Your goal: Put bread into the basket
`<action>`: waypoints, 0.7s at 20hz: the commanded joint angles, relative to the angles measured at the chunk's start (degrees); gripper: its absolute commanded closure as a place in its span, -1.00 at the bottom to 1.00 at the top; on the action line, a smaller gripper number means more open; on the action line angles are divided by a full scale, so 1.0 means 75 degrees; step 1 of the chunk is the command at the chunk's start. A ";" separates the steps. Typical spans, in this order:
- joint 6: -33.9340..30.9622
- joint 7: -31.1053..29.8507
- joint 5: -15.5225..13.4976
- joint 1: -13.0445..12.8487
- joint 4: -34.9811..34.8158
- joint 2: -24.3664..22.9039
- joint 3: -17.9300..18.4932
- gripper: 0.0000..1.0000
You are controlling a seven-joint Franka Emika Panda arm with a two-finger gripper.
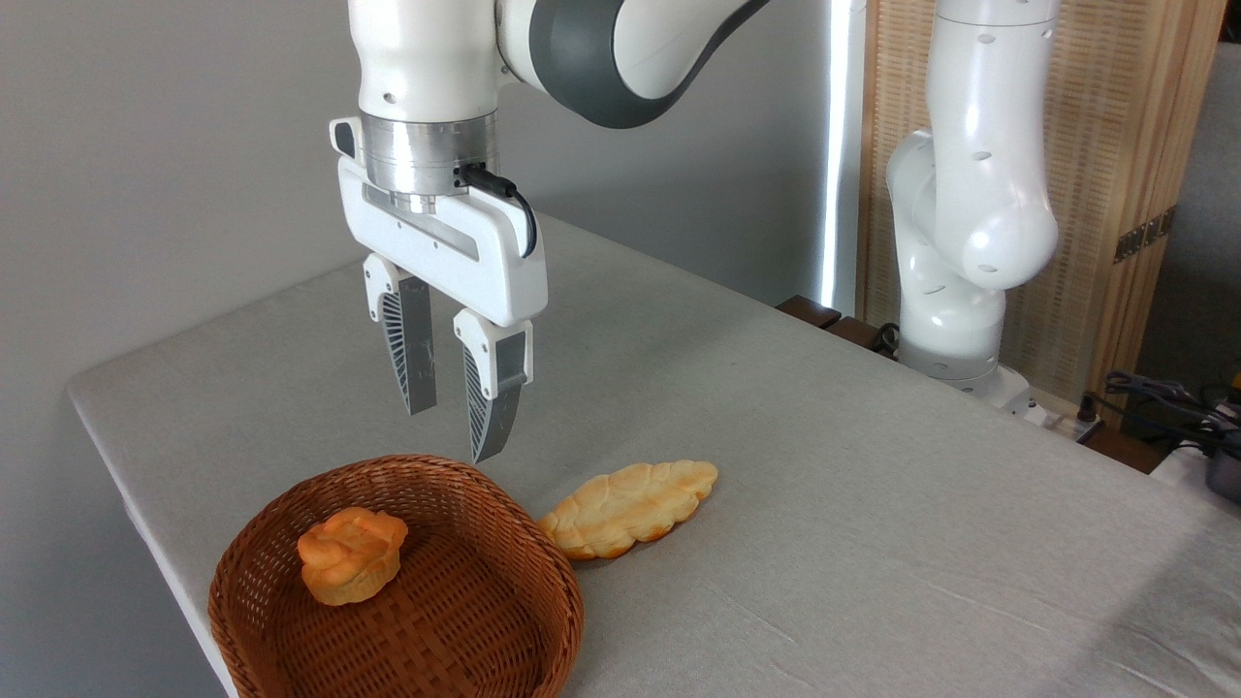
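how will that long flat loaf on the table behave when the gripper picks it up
The bread looks flat and wide, so it probably won't roll. Its bumpy braided surface should give the open gripper some purchase. Being long, it may tilt if pinched off-centre.

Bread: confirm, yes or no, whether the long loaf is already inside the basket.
No. The bread lies on the table just right of the basket, which holds only a small orange bun.

no readable text, no labels, no brands, no numbers
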 commanded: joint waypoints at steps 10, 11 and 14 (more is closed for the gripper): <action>-0.0071 0.0087 -0.0038 -0.0052 0.0254 0.0142 0.0000 -1.00; -0.0071 0.0099 -0.0038 -0.0052 0.0254 0.0142 0.0000 -1.00; -0.0071 0.0122 0.0009 -0.0040 0.0464 0.0154 0.0024 -1.00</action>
